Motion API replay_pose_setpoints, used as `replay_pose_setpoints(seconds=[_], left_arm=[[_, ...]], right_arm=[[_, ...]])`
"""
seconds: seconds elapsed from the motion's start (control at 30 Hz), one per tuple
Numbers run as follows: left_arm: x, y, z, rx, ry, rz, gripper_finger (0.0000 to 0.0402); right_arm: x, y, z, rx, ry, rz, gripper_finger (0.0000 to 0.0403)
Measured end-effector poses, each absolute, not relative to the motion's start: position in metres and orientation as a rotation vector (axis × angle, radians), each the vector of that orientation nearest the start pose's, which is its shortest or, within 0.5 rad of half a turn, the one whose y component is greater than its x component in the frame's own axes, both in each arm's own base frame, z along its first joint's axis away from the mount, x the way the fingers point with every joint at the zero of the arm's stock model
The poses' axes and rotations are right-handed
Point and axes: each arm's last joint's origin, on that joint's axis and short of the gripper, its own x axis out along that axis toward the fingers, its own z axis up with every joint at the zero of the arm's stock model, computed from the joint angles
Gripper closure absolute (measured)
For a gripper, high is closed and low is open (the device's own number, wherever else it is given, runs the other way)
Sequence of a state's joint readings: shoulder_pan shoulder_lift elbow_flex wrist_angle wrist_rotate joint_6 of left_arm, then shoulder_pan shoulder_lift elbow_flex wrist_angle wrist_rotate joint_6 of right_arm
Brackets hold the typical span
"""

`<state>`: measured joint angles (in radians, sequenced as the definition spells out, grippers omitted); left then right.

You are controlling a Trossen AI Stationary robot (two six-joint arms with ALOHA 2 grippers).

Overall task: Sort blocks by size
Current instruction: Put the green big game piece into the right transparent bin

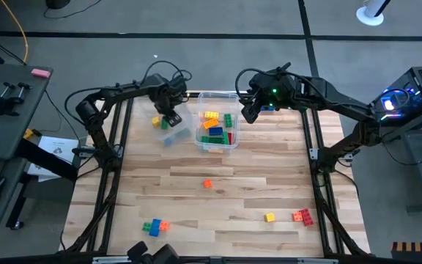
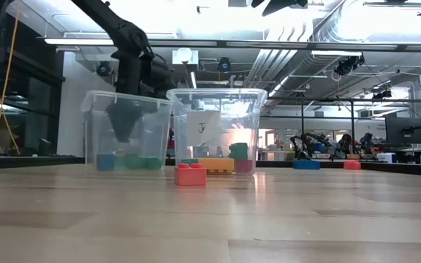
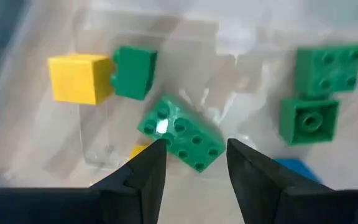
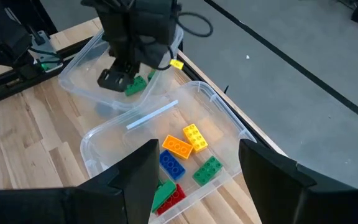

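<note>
Two clear bins stand at the table's far side. The left bin (image 1: pixel 168 125) holds yellow, green and blue blocks. The right bin (image 1: pixel 217 123) holds orange, yellow, green, blue and red blocks (image 4: pixel 179 155). My left gripper (image 3: pixel 194 146) is open and reaches down into the left bin (image 4: pixel 92 68). A green eight-stud block (image 3: pixel 182 134) lies on the bin floor just beyond its fingertips, beside a yellow cube (image 3: pixel 79 78) and other green blocks (image 3: pixel 328 62). My right gripper (image 4: pixel 197 146) is open and empty, hovering at the right bin's right side (image 1: pixel 249 114).
Loose blocks lie on the near half of the table: an orange one (image 1: pixel 207 183) in the middle, a yellow one (image 1: pixel 269 217) and a red one (image 1: pixel 302 215) at the near right, and a blue, orange and green row (image 1: pixel 153 226) at the near left.
</note>
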<state>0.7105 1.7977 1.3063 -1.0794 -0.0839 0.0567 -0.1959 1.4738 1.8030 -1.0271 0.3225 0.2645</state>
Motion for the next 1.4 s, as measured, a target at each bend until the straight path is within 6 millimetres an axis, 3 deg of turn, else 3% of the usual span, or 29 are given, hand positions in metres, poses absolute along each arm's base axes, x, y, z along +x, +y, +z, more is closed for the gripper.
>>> replay_pose_setpoints(seconds=[0.13, 0.23, 0.4, 0.87, 1.07, 1.2, 1.33, 1.4], left_arm=[[0.244, 0.215, 0.202, -0.523, 1.509, 0.695, 0.0247], [0.242, 0.216, 0.194, -0.612, 1.445, 0.883, 0.0245], [0.238, 0.214, 0.176, -0.694, 1.370, 1.022, 0.0237], [0.229, 0.208, 0.145, -0.793, 1.267, 1.121, 0.0165], [0.225, 0.205, 0.137, -0.810, 1.255, 1.122, 0.0159], [0.226, 0.205, 0.138, -0.777, 1.283, 1.058, 0.0189], [0.229, 0.207, 0.142, -0.767, 1.284, 1.023, 0.0293], [0.230, 0.208, 0.148, -0.746, 1.279, 0.997, 0.0306]], right_arm=[[0.273, -0.063, 0.441, 0.209, 0.632, -0.588, 0.0185], [0.273, -0.063, 0.441, 0.208, 0.632, -0.588, 0.0185], [0.273, -0.064, 0.441, 0.200, 0.634, -0.586, 0.0185], [0.273, -0.064, 0.441, 0.200, 0.634, -0.586, 0.0185], [0.273, -0.064, 0.441, 0.200, 0.634, -0.586, 0.0185], [0.273, -0.064, 0.441, 0.200, 0.634, -0.586, 0.0185], [0.273, -0.064, 0.441, 0.201, 0.634, -0.586, 0.0185], [0.273, -0.064, 0.441, 0.205, 0.633, -0.587, 0.0185]])
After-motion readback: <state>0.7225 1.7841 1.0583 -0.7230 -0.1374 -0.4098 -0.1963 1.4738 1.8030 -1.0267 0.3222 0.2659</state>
